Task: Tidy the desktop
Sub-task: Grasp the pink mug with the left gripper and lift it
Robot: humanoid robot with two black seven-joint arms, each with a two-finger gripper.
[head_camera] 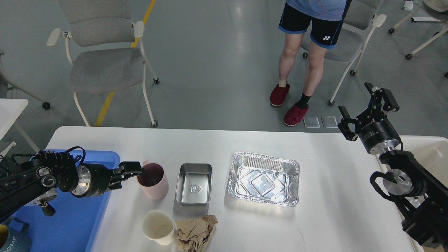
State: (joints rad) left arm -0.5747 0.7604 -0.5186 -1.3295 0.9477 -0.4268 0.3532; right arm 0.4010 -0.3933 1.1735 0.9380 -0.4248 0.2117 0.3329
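The white desktop (336,203) holds a pink cup (153,181), a steel box (194,184), a foil tray (263,179), a white paper cup (159,226) and crumpled brown paper (196,231). My left gripper (124,175) reaches in over the blue tray (73,220). It is open, and its upper finger is right at the pink cup's left side by the handle. My right gripper (364,108) is open and empty, raised beyond the desktop's far right corner.
A dark blue mug (14,240) sits in the blue tray's near left corner. A white side table (432,148) stands at the left. Beyond the far edge are grey chairs (101,66) and a standing person's legs (297,80).
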